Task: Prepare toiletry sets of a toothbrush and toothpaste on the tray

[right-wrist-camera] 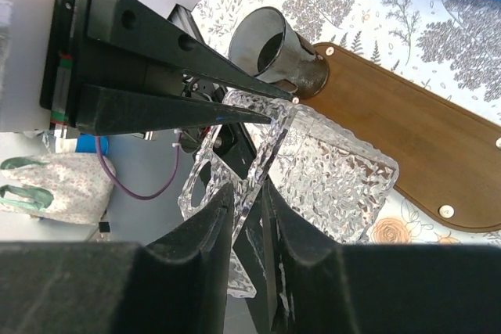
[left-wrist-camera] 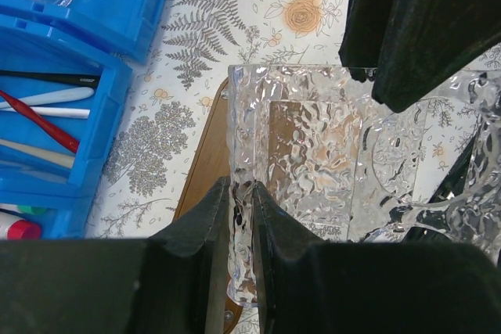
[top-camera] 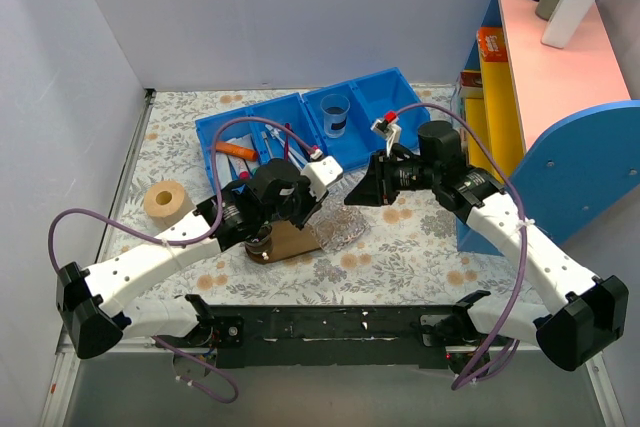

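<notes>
As both claws (left-wrist-camera: 243, 190) (right-wrist-camera: 247, 195) clamp the clear container (left-wrist-camera: 313, 154), it half-covers the tray (right-wrist-camera: 423, 131).

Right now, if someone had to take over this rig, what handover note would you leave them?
Left gripper: shut on the wall of the clear holder.
Right gripper: shut on the same clear holder, at its holed panel.
The tray lies under the holder; a dark cup sits at one end.
The toothbrush lies in the blue bin; the toothpaste I cannot pick out.
Done: no set on the tray yet.
Left: probably settle and release the holder, then bring toothbrush and toothpaste to the tray.
</notes>
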Available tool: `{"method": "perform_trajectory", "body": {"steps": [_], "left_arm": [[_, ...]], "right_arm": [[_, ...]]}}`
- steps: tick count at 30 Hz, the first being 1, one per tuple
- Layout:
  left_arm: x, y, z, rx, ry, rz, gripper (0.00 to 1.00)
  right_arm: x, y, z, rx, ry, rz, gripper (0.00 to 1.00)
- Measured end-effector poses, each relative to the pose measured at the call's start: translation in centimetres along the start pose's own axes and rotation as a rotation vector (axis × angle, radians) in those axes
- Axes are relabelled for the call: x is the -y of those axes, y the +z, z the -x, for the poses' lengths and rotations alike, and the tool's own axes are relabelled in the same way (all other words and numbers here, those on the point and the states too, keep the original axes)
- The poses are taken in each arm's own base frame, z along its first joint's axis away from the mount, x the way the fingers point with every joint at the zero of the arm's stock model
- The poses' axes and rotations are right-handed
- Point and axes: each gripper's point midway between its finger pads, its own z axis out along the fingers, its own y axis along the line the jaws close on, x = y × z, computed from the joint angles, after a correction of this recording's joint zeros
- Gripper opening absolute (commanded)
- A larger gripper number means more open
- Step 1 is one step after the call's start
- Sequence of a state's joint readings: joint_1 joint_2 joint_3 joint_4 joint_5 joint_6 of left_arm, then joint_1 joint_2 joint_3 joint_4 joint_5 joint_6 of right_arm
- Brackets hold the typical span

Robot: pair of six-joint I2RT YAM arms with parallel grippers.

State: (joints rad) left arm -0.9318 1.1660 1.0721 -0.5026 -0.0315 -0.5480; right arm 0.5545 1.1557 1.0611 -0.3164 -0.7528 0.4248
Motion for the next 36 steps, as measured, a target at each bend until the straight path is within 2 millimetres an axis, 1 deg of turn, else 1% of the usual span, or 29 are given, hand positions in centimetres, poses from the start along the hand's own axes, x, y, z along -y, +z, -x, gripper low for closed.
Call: {"method": "perform_trajectory", "body": {"steps": [3,5,7,8,9,11,12,14,16,18,20,23,24,26,27,32,36], "left_arm": [[0.1,0.1,-0.2,-0.008,0.003,-0.005,0.03],[0.1,0.1,-0.4,-0.015,0.006,-0.008,0.03],[0.2,0.1,-0.5,-0.018,0.007,-0.008,0.04],[0.1,0.1,-0.5,-0.018,0.008,-0.008,0.05],[0.1,0.1,-0.4,-0.017,0.010,-0.008,0.05],[0.1,0.1,-0.4,-0.015,0.010,-0.003,0.06],[0.0,0.1,-0.4,-0.016,0.010,-0.001,0.09],[0.0,0.1,-0.7,-0.023,0.010,0.003,0.15],[0.0,0.3,-1.1,-0.032,0.009,0.005,0.30],[0.1,0.4,-1.3,-0.032,0.001,0.002,0.39],[0.2,0.6,-0.7,-0.009,-0.012,0.002,0.49],[0.2,0.7,0.0,0.023,-0.028,0.007,0.58],[0.1,0.7,0.3,0.033,-0.032,0.010,0.64],[0.0,0.8,0.5,0.042,-0.035,0.018,0.70],[-0.1,0.8,0.6,0.046,-0.037,0.024,0.75],[-0.3,0.5,1.2,0.072,-0.051,0.038,0.84],[-0.4,-0.3,2.4,0.125,-0.080,0.045,0.91]], "right_arm": [[0.3,0.2,-0.5,-0.008,0.020,0.001,0.25],[0.5,0.2,-0.7,-0.012,0.032,-0.001,0.22],[0.6,0.3,-0.7,-0.013,0.038,-0.002,0.16],[0.6,0.3,-0.7,-0.013,0.041,-0.003,0.11],[0.7,0.3,-0.7,-0.011,0.045,-0.007,0.08],[0.9,0.3,-0.8,-0.010,0.059,-0.016,0.02],[1.0,0.4,-0.8,-0.008,0.065,-0.019,0.01],[1.3,0.5,-1.0,-0.008,0.083,-0.022,0.01],[1.7,0.8,-1.4,-0.007,0.098,-0.023,0.01],[2.1,1.0,-2.0,-0.013,0.113,-0.025,0.01],[2.8,1.2,-2.9,-0.023,0.138,-0.030,0.01],[3.7,1.6,-4.4,-0.038,0.186,-0.042,0.01],[4.0,1.7,-4.7,-0.040,0.201,-0.044,0.01],[4.3,1.8,-5.2,-0.035,0.220,-0.050,0.01],[4.4,1.8,-5.3,-0.032,0.229,-0.053,0.01],[4.4,1.6,-5.1,0.025,0.236,-0.053,0.01],[4.6,1.7,-5.0,0.080,0.257,-0.047,0.01]]}}
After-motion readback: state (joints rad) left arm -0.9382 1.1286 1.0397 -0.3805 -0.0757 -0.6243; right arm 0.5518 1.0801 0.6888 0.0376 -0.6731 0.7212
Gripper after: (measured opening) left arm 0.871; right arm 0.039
